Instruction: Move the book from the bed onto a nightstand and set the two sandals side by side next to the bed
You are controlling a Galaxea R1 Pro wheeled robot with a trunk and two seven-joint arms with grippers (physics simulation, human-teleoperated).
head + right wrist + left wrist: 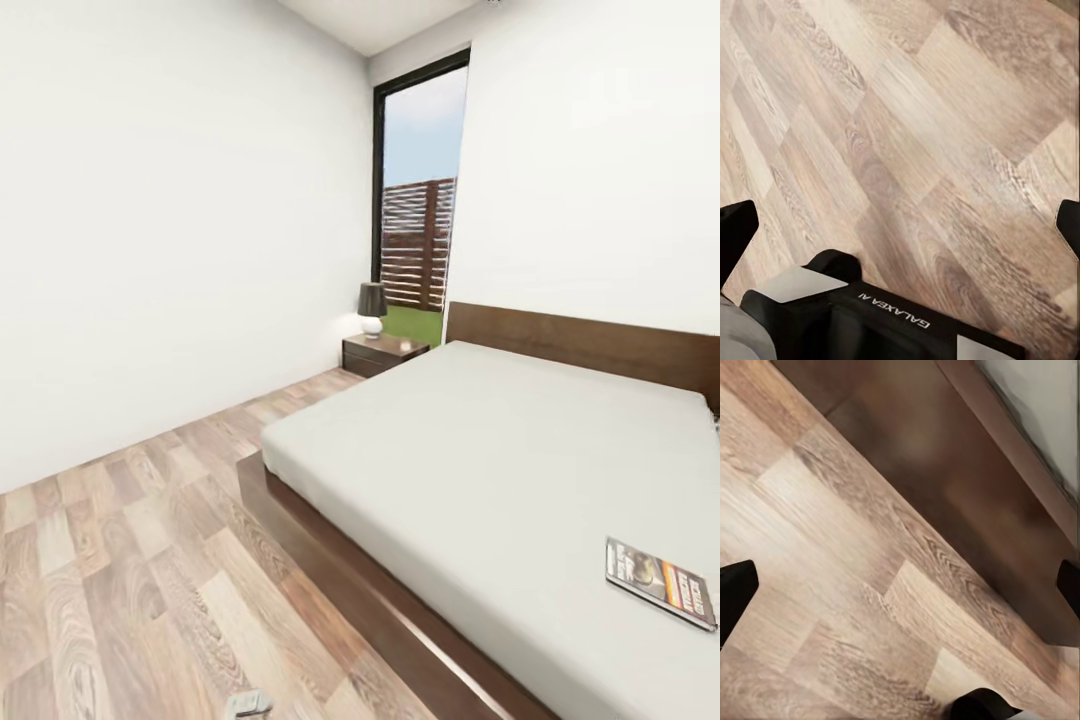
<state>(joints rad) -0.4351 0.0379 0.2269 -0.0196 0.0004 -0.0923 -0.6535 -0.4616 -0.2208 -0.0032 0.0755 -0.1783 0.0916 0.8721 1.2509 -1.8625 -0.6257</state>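
The book [660, 583], a thin paperback with a dark cover and an orange band, lies flat on the white mattress of the bed [480, 450] near its close right part. The nightstand [383, 352] stands beside the headboard under the window, bearing a lamp [372, 307]. The sandals are out of view. My left gripper [900, 589] hangs open over the plank floor beside the bed's dark frame [967, 502]. Over bare floor, my right gripper [900, 229] is open too, with nothing between its fingers.
Wood-plank floor [130, 560] stretches left of the bed to the white wall. A tall dark-framed window [420, 190] stands behind the nightstand. My own dark base [885, 319] sits under the right gripper. A small grey part of the robot [248, 704] pokes in at the bottom edge.
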